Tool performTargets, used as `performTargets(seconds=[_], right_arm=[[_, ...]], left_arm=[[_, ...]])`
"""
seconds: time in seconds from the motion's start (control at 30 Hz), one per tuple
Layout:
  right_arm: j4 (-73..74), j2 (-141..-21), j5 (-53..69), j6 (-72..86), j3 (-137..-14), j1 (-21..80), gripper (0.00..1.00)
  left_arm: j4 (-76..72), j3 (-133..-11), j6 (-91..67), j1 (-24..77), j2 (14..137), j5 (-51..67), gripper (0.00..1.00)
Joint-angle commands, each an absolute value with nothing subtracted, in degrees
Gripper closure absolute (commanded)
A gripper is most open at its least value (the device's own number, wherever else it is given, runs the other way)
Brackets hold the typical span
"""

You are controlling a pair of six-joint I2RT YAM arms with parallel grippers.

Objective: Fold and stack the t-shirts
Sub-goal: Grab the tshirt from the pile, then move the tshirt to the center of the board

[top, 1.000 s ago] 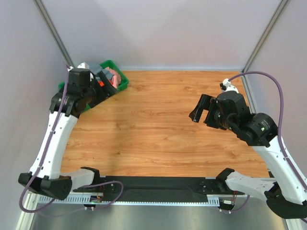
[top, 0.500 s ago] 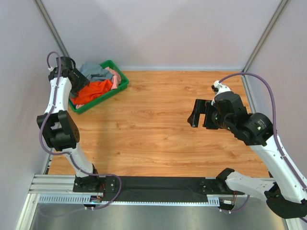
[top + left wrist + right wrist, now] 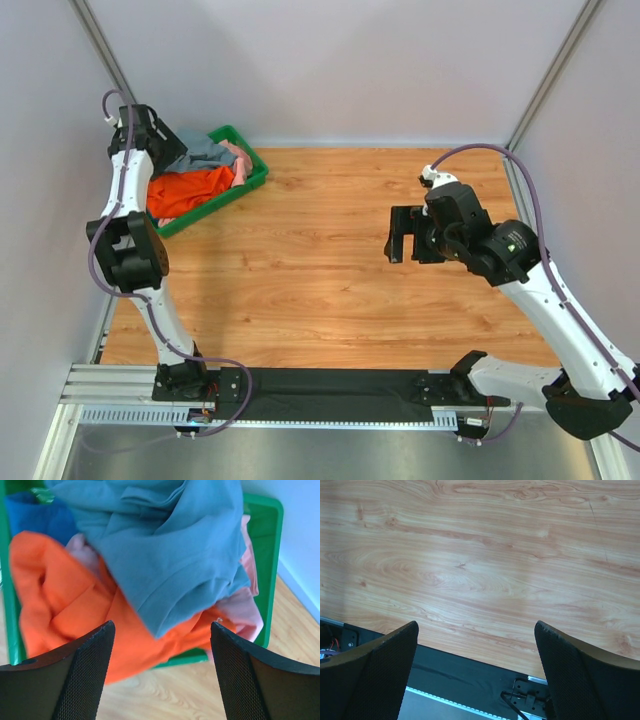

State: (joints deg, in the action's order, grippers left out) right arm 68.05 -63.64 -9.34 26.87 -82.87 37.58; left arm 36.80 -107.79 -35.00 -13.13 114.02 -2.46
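Left gripper point(image 3: 161, 630) wide open, holding nothing, hovering over the green bin point(image 3: 269, 560). All t-shirts point(image 3: 190, 188) are heaped inside it, right beneath the jaws. The grey-blue tee point(image 3: 170, 545) lies on top, draped over the orange tee point(image 3: 55, 595), with the pink tee point(image 3: 246, 617) poking out just past one fingertip. Grey-blue looks like the natural first pick, since nothing covers it. Right gripper point(image 3: 476, 627) also fully open and empty, parked over bare table point(image 3: 470, 555), probably keeping that area free for spreading a shirt.

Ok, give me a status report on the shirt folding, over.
Left fingers open, hovering over the green bin, holding nothing. Right fingers open over the table. T-shirts heaped in the bin, none folded. Nothing in the way.
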Motion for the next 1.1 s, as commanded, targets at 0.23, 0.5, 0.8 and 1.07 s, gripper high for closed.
performTargets(seconds=[0.23,0.5,0.8,1.07], right_arm=[[63.54,-65.83,-9.32,22.24,-87.36,37.71,0.0],[62.49,-66.62,-12.04,23.2,-89.03,37.62,0.0],[52.91,-58.8,-6.15,28.91,-84.81,37.71,0.0],[55.45,-55.63,-10.98,32.25,-85.08,37.71,0.0]], left_arm=[[29.19,-121.2,-36.03,-13.27,123.4,6.14,0.72],[13.81,-125.23,-47.8,-10.91,114.97,18.53,1.0],[9.75,-132.36,-56.07,4.91,105.92,23.98,1.0],[13.97,-105.95,-55.47,22.57,85.9,29.72,1.0]])
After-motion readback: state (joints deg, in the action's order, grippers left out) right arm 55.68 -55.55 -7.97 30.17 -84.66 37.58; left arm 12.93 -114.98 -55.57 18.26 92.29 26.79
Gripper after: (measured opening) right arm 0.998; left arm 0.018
